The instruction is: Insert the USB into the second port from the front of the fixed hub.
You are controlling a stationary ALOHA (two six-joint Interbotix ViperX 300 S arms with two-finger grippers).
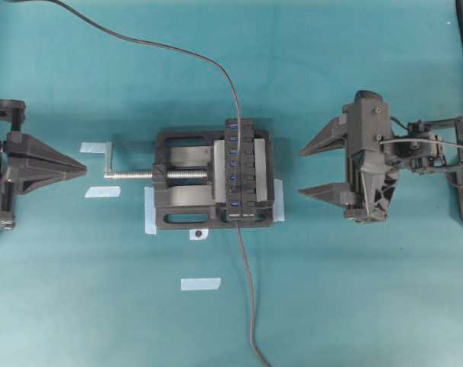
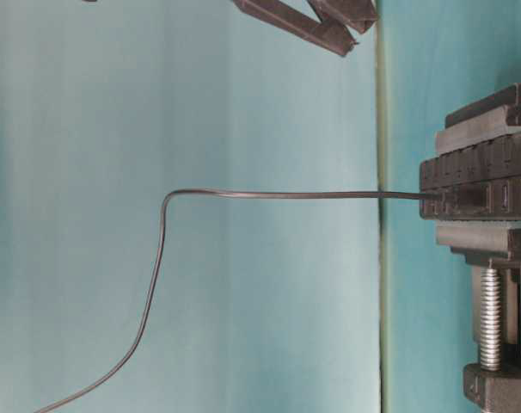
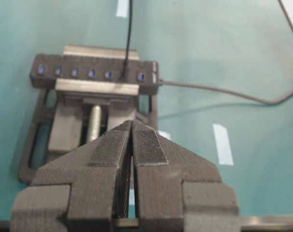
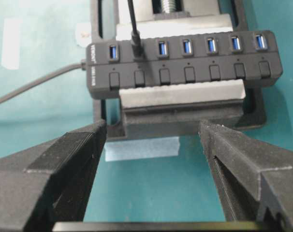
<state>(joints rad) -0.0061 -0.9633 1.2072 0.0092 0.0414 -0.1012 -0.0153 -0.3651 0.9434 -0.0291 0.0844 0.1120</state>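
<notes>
I see the USB seated in the second port of the fixed hub, its cable rising straight out of the slot. The hub sits clamped in the black vise on the teal table. My right gripper is released, jaws spread wide, well apart from the hub. My left gripper is clenched, pads together, holding nothing, near the vise's screw handle.
</notes>
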